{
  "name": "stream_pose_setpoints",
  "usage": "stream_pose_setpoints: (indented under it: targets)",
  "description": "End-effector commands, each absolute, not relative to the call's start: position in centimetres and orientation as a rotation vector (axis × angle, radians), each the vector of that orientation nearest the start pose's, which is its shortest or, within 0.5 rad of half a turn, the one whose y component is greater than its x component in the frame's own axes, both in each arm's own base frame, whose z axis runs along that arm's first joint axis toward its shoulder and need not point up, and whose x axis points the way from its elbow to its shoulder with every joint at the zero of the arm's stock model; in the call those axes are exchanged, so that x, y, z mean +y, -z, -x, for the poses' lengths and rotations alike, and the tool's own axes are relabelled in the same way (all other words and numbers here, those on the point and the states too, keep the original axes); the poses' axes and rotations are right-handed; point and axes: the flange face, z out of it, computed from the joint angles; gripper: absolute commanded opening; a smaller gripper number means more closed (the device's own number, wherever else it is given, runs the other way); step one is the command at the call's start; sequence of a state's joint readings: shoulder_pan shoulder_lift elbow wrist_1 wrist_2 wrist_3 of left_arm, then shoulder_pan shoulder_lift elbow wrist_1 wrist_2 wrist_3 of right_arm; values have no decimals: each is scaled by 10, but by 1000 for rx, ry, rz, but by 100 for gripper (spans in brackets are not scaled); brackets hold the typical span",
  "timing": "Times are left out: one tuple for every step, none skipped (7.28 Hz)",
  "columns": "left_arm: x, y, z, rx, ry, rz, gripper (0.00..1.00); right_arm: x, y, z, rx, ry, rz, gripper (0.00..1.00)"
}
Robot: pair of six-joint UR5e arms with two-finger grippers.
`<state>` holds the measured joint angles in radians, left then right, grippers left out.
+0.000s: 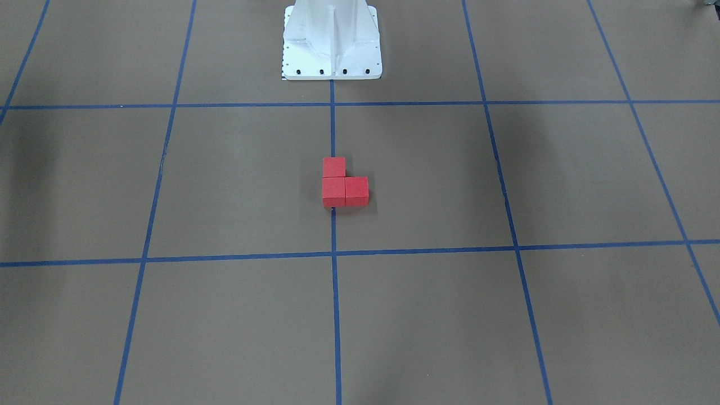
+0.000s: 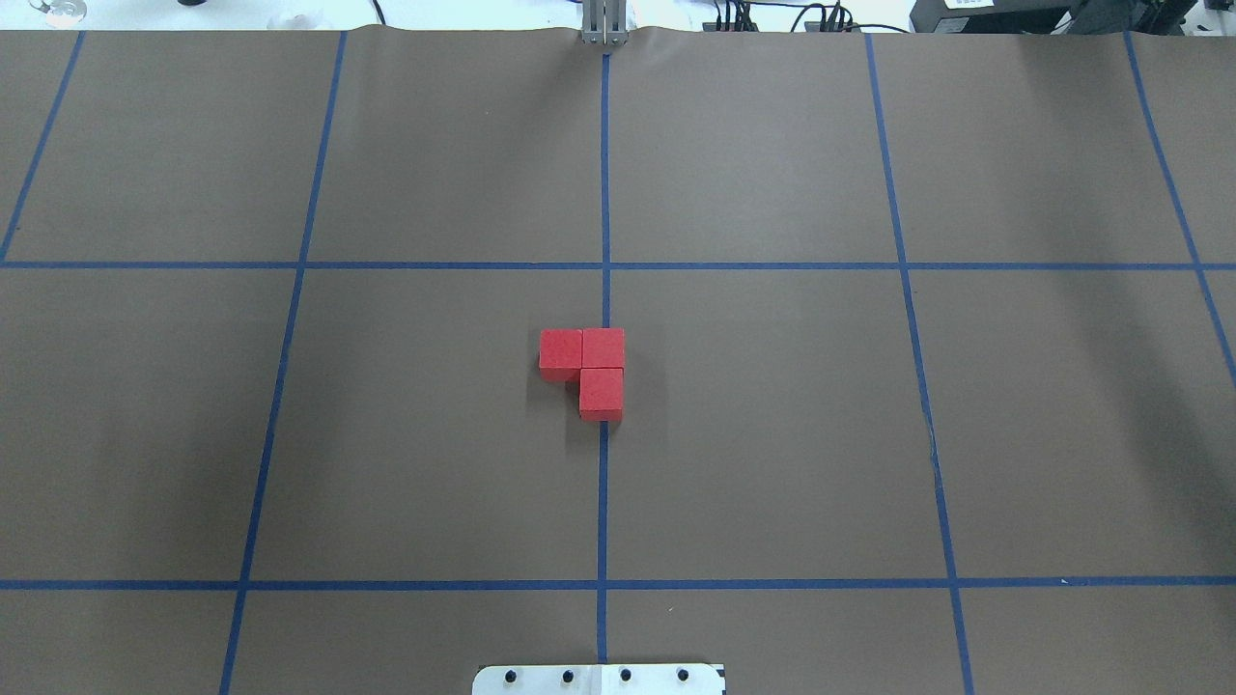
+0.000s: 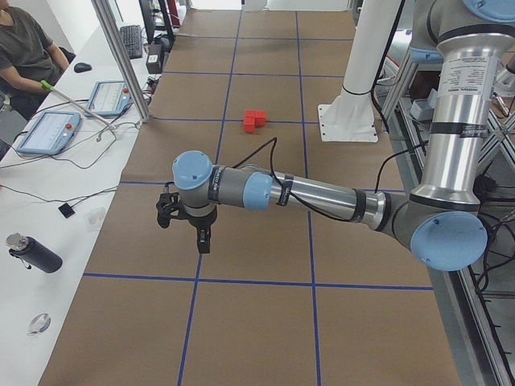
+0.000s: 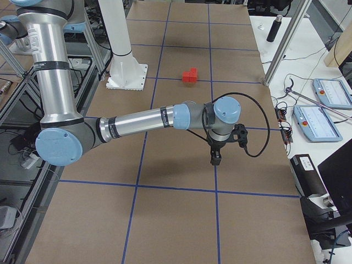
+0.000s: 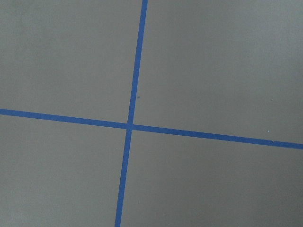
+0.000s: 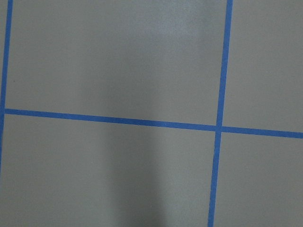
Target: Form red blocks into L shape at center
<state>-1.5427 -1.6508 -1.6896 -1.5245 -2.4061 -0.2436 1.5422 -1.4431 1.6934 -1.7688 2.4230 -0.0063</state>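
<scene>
Three red blocks [image 2: 582, 367] lie touching one another in an L on the brown surface. Two sit side by side and the third is set against one end, at the center [image 2: 604, 454] on the middle blue tape line. The same L shows in the front-facing view [image 1: 345, 184] and, small, in both side views [image 3: 254, 121] [image 4: 190, 76]. My left gripper [image 3: 201, 241] hangs over the paper far from the blocks, fingers pointing down. My right gripper [image 4: 215, 159] hangs likewise at the other end. I cannot tell whether either is open or shut. Both wrist views show only paper and tape.
The white robot base plate [image 2: 599, 679] stands at the table's edge behind the blocks. A person [image 3: 24, 48] sits at a side table with tablets [image 3: 48, 133] and a dark bottle [image 3: 32, 253]. Aluminium posts [image 3: 121, 56] [image 4: 283, 41] rise at the table's long edge.
</scene>
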Motion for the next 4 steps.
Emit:
stream_pose_setpoints:
  targets:
    - [-528,-559,44,847,138,-28,100,-540,-548,-46,-846,52,-42,100]
    - [-528,-559,44,845,138,-28,100,-540,-548,-46,-842,52,-42,100]
    - [-528,-559,44,845,138,-28,100,-539,-549,-46,-842,52,-42,100]
    - [-528,-560,45,844,140,-29,100,-538,-549,-46,-842,52,-42,100]
